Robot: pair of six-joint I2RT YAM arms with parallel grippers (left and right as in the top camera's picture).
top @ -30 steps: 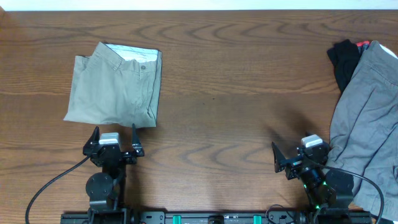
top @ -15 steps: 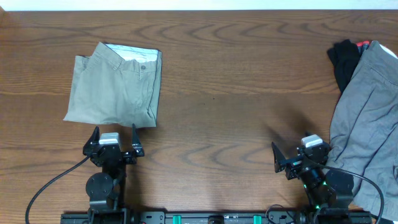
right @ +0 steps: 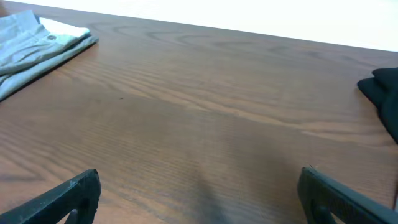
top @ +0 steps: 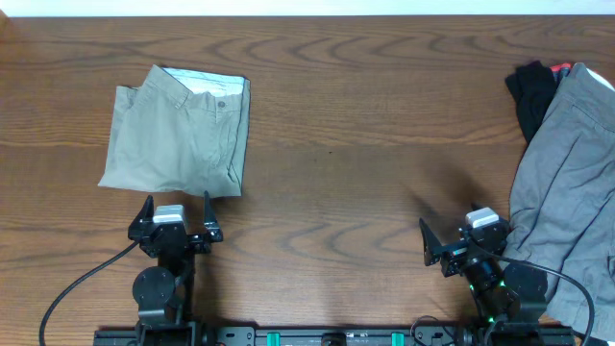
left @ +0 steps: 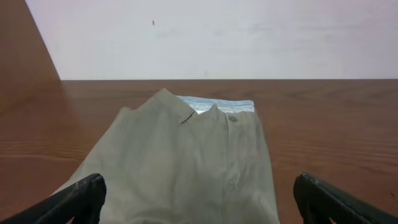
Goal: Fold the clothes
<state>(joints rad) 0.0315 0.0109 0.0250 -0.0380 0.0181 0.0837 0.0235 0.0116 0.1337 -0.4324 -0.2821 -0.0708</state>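
Khaki-beige shorts [top: 178, 132] lie folded at the left of the table, with button and pale waistband lining at the far edge; they also show in the left wrist view [left: 186, 162] and at the far left of the right wrist view [right: 31, 46]. Mid-grey shorts [top: 567, 192] lie unfolded at the right edge, beside a black garment [top: 530, 94] that also shows in the right wrist view [right: 382, 93]. My left gripper [top: 176, 217] is open and empty, just in front of the khaki shorts. My right gripper [top: 463, 240] is open and empty, beside the grey shorts.
The brown wooden table [top: 365, 144] spreads between the two piles. A bit of red fabric [top: 560, 68] shows by the black garment. A pale wall [left: 217, 37] stands behind the table's far edge.
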